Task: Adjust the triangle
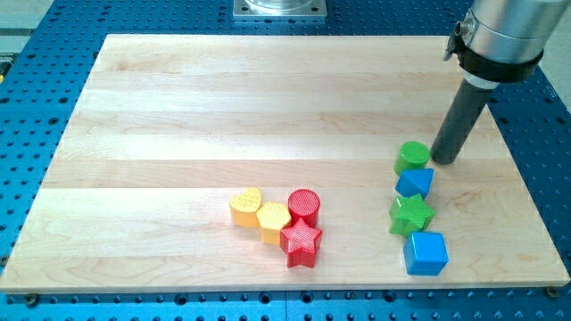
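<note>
My tip [443, 161] rests on the board at the view's right, just right of a green cylinder [412, 156], close to or touching it. Directly below the cylinder sits a blue block [415, 182] that looks like a triangle, just below and left of my tip. A green star [410, 214] lies below that, then a blue cube [426, 253]. These four form a rough column.
Near the bottom centre is a tight cluster: a yellow heart-shaped block [246, 207], a yellow block [274, 220], a red cylinder [303, 207] and a red star [302, 242]. The wooden board [223, 107] lies on a blue perforated table.
</note>
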Controlling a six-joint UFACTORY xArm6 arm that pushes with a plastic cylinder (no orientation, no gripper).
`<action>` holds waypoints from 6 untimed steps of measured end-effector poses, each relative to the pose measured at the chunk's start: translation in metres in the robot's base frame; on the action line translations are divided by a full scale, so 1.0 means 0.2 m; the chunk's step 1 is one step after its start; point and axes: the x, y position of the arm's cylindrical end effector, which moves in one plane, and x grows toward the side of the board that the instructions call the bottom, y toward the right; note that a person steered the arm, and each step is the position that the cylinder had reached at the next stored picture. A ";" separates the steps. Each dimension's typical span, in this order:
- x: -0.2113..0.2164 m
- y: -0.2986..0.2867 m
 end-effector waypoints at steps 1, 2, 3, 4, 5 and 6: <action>0.00 0.01; 0.00 0.03; 0.00 0.04; -0.01 0.03; 0.19 0.16; 0.28 0.06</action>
